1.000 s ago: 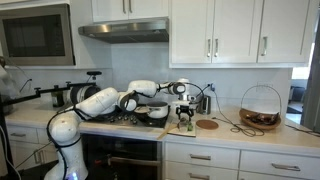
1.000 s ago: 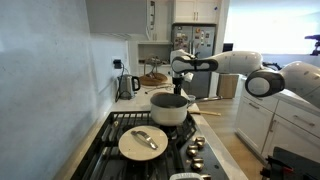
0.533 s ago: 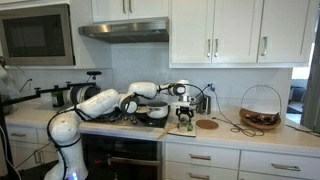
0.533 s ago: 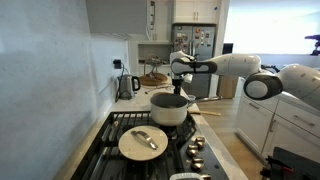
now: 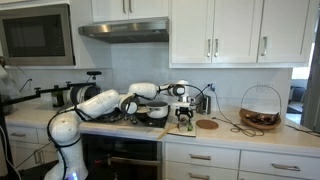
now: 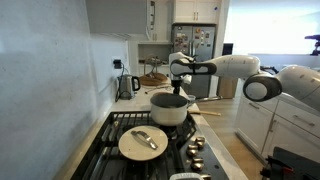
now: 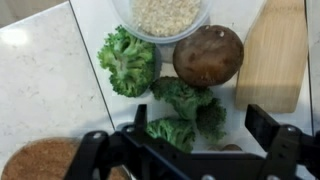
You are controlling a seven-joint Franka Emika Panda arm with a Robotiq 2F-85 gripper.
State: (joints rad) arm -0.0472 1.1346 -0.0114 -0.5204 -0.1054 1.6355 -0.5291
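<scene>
Since the jaws stand wide apart with only air between them, the gripper (image 7: 201,120) holds nothing; it hangs pointing down over a spread of food, seemingly squared up above it. Right under it, between the two black fingers (image 7: 140,115), lies a clump of broccoli (image 7: 192,98), resting on a pale board (image 7: 95,25) and not yet touched. A smaller green piece (image 7: 170,133) lies against the clump on the near side. Judgement: the wide opening suits the clump, which is bulky and uneven. Just beyond, a brown mushroom cap (image 7: 208,55) touches or nearly touches the clump, and a second floret (image 7: 128,62) sits apart beside it. Farther on, a clear bowl (image 7: 160,18) of pale grains stands upright, which keeps its contents in. A wooden spatula (image 7: 277,55) lies along one side of the board, and a round cork mat (image 7: 40,160) sits off the board on the counter (image 7: 40,70). In both exterior views the arm (image 5: 143,90) reaches out level, past a white pot (image 6: 168,108) on the stove (image 6: 118,122). The pot is uncovered; its lid (image 6: 143,142) lies flat on a burner nearer the camera, probably parked there to leave the pot open. Beyond the board a brown basket (image 5: 260,108) stands on the counter, well apart, under white cabinets (image 5: 215,30).
</scene>
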